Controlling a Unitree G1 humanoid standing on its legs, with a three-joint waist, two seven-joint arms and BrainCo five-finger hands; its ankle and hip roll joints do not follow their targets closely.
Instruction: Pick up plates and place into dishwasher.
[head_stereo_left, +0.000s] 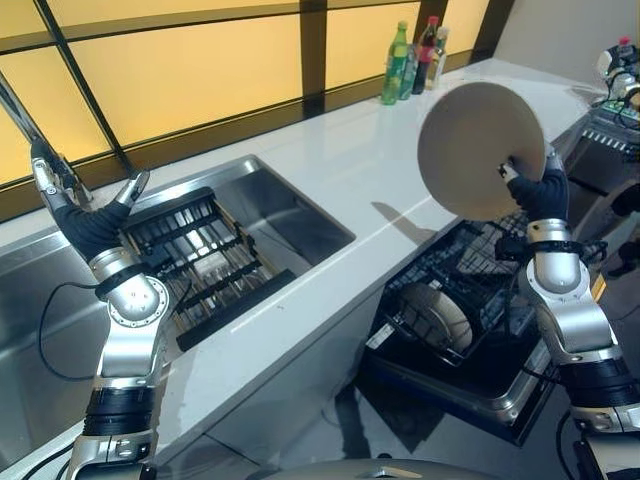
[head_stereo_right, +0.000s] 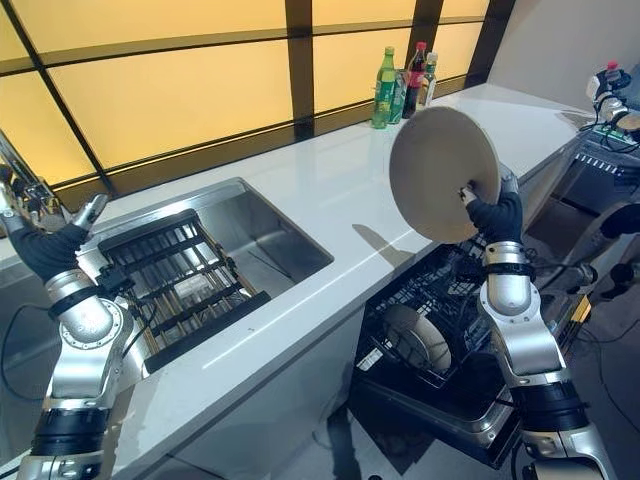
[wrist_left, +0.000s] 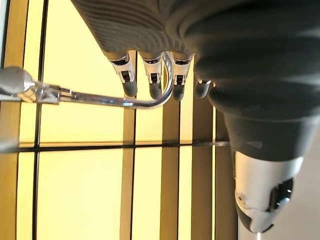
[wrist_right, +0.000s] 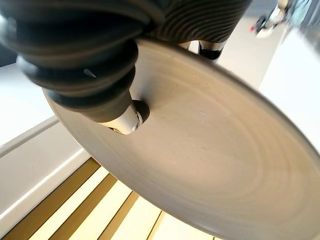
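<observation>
Held upright above the open dishwasher rack (head_stereo_left: 470, 290), a beige plate (head_stereo_left: 478, 148) is pinched at its lower rim by the right hand (head_stereo_left: 535, 185). Probably stiff, smooth ceramic: breakable, best gripped at the rim. Left hand (head_stereo_left: 75, 215) hovers relaxed over the sink (head_stereo_left: 290, 215).

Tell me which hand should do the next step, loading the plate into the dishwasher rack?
Right. The right hand already pinches the plate, raised directly above the open dishwasher rack. The left hand is open over the sink, far from both.
</observation>
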